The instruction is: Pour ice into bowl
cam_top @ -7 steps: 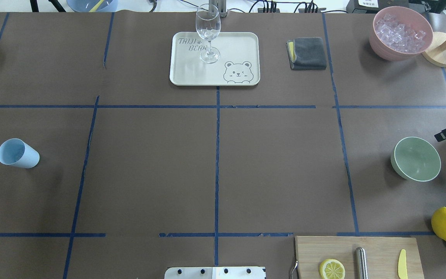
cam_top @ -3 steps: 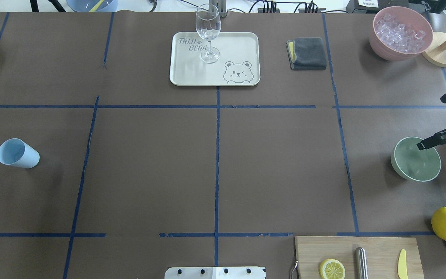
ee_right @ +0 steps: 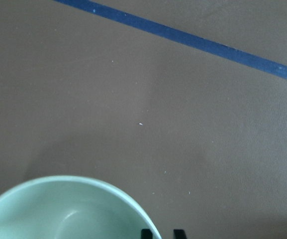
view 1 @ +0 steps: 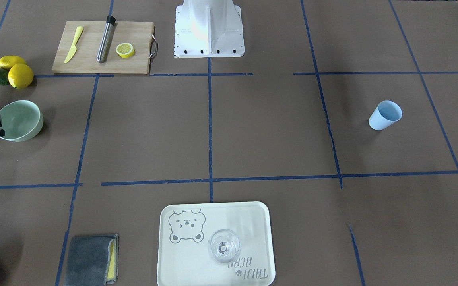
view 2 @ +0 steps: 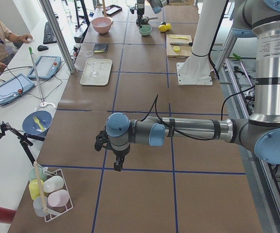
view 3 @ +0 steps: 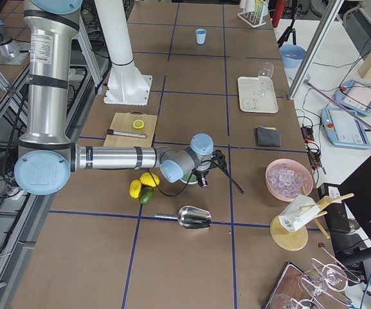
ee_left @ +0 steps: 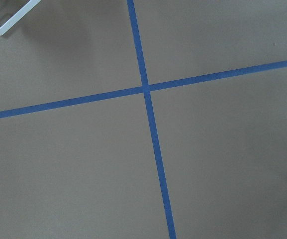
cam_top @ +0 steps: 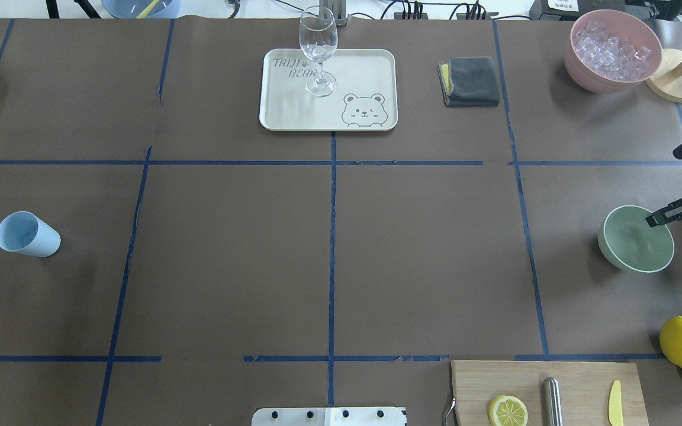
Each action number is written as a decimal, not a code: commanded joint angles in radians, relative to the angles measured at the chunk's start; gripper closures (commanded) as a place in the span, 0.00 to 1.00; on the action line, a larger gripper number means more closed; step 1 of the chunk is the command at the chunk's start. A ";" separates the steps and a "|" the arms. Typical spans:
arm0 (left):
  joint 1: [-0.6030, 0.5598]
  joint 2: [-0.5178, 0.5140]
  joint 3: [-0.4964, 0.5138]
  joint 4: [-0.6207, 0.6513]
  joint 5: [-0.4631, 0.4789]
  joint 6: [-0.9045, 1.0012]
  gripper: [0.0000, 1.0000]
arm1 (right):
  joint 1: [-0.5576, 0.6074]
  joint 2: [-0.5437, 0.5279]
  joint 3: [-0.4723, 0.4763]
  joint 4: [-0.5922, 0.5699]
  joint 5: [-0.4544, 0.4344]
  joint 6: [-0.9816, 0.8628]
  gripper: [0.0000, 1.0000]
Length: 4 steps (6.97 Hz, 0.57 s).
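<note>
The pale mint-green bowl [cam_top: 630, 255] stands empty at the table's right side and also shows in the front view [view 1: 20, 120] and the right wrist view [ee_right: 68, 209]. The ice [cam_top: 610, 47] lies as clear cubes in the pink bowl [cam_top: 578, 74] at the far right corner. My right gripper [cam_top: 652, 221] is at the mint bowl's right rim. In the right wrist view its two fingertips [ee_right: 145, 233] stand close together astride the rim. My left gripper [view 2: 116, 164] hangs over bare table at the left end. I cannot tell if it is open or shut.
A light blue cup [cam_top: 24, 234] stands at the left. A wine glass [cam_top: 317, 53] stands on a tray [cam_top: 329, 115] at the far middle, with a grey cloth [cam_top: 470, 81] beside it. A cutting board [cam_top: 584, 378], lemons [cam_top: 681, 342] and a metal scoop [view 3: 195, 219] lie near the bowl.
My right gripper has come down to the mint bowl's rim. The bowl has shifted slightly away from the robot.
</note>
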 commanded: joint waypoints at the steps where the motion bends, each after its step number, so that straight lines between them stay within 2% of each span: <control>1: 0.000 0.000 0.000 0.000 0.000 0.000 0.00 | 0.000 0.004 0.011 0.001 0.010 0.003 1.00; 3: 0.000 0.000 0.000 0.000 0.000 0.000 0.00 | -0.001 0.033 0.078 -0.007 0.010 0.070 1.00; 4: 0.000 0.000 -0.001 0.000 0.000 0.000 0.00 | -0.036 0.112 0.085 -0.004 0.011 0.238 1.00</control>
